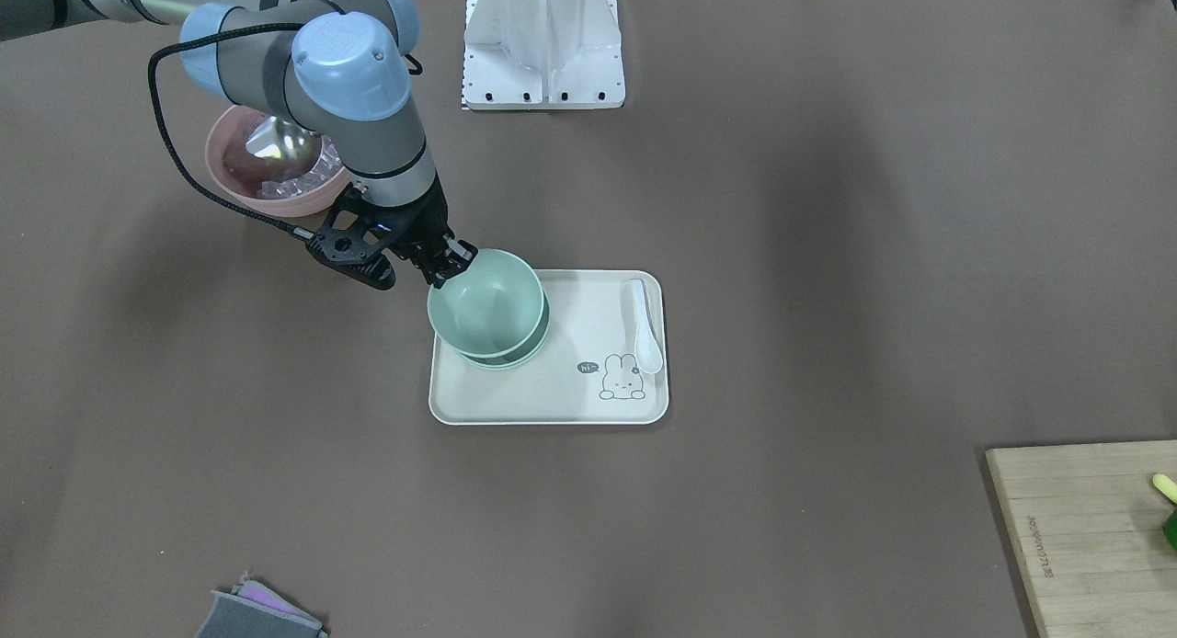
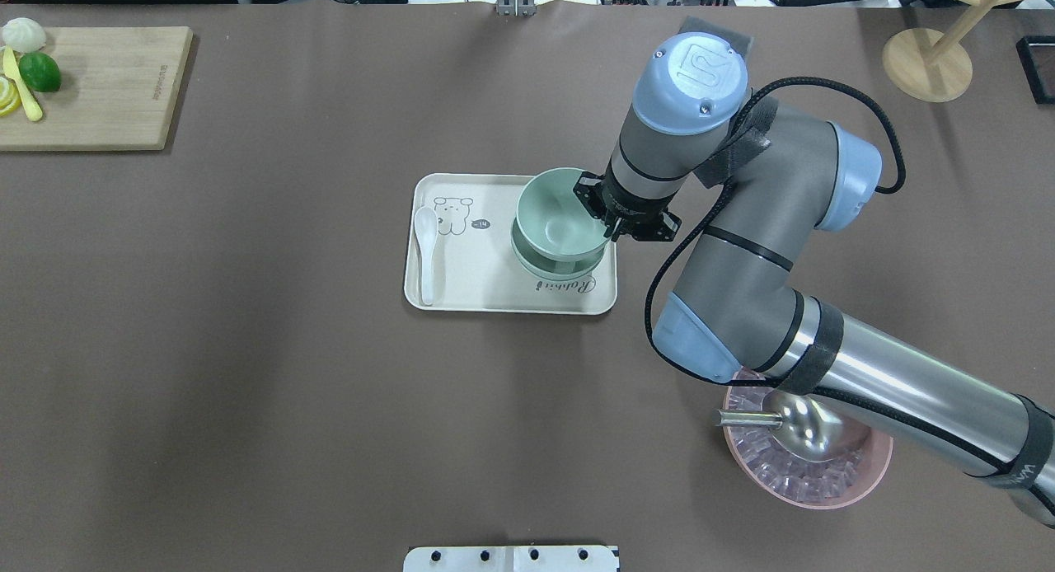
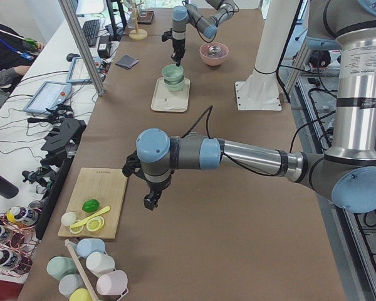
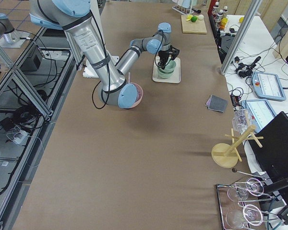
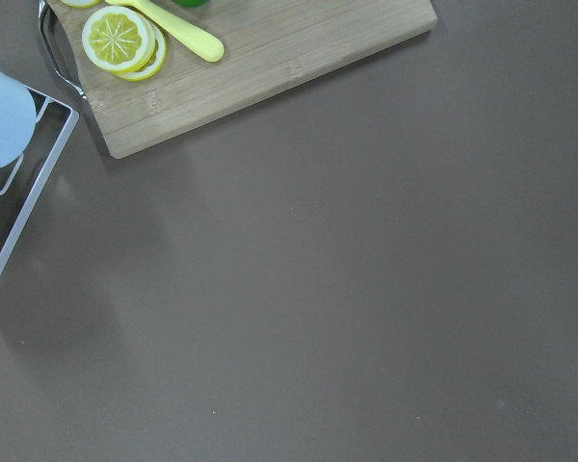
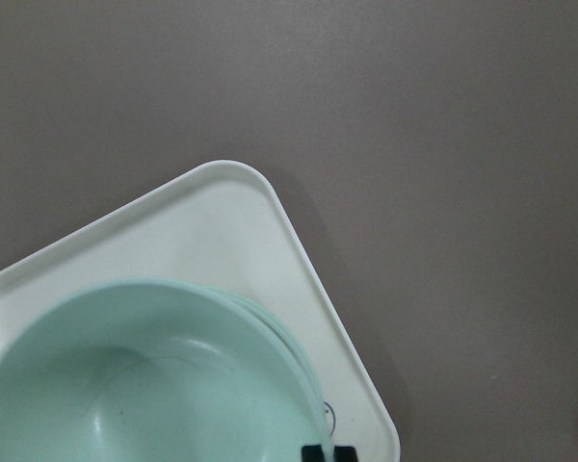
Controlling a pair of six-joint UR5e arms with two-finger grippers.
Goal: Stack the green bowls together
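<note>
- One top green bowl [image 1: 485, 302] is in the right gripper [image 1: 448, 259], whose fingers are pinched together on the bowl's rim, one inside the wall and one outside.
- It sits over the lower green bowls [image 1: 517, 353], whose rims show as a crescent on its near side in the front-facing view. How many lie beneath is hard to count.
- All of the stack stands on the cream tray [image 1: 552, 399] near the table's middle, at the end toward the right arm. A white spoon [image 1: 646, 335] lies at the tray's other end.
- The step in hand looks like seating the last bowl into the nest. It appears slightly off-centre from those below, so it is probably not fully home.
- The next move calls for centring it over the lower rims, easing it down until it settles, then parting the fingers and lifting straight up so the rim is not dragged.
- Its mouth faces up, perhaps a touch tipped. Being round, it has no long axis, only a near-vertical centre line.
- The left gripper [image 3: 151, 202] hangs well apart, near the cutting board [image 5: 270, 58]. Whether its fingers are parted cannot be told.
</note>
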